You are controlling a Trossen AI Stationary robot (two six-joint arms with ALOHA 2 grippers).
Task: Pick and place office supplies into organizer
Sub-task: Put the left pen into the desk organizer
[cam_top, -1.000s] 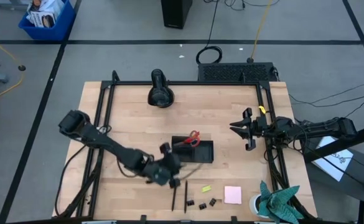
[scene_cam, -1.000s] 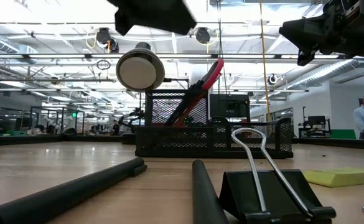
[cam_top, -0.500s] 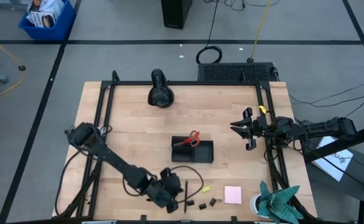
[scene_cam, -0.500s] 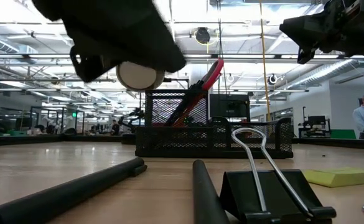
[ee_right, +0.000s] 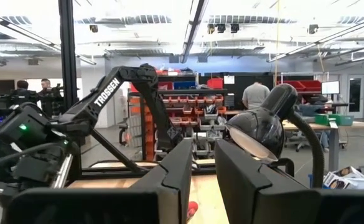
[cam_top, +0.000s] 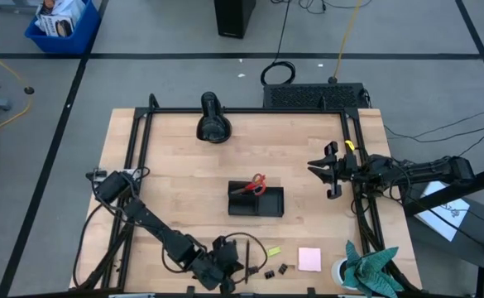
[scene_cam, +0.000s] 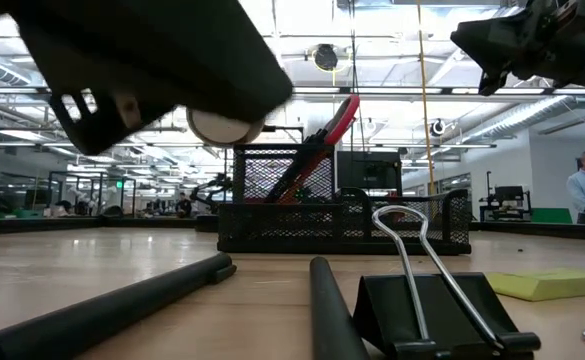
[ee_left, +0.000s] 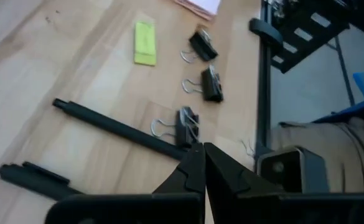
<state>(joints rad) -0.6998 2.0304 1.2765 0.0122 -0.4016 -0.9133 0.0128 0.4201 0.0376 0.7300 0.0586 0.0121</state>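
Since a second earlier, the left hand [cam_top: 235,263] has been swung from beside the organizer [cam_top: 256,199] down to the near edge of the bench [cam_top: 175,165], and its fingers, then spread, are now pressed together with nothing seen between them. It is poised just above the two black pens [ee_left: 116,127] and the nearest binder clip [ee_left: 186,124], so a pickup appears to have been missed or not yet made. The red-handled scissors [cam_top: 256,185] are already stood in the organizer. Still left out on the bench are counted: two pens, three binder clips, one yellow-green piece [ee_left: 145,43] and one pink sticky-note pad [cam_top: 309,259]. The right hand [cam_top: 318,171] is held slightly parted and empty over the bench's right side.
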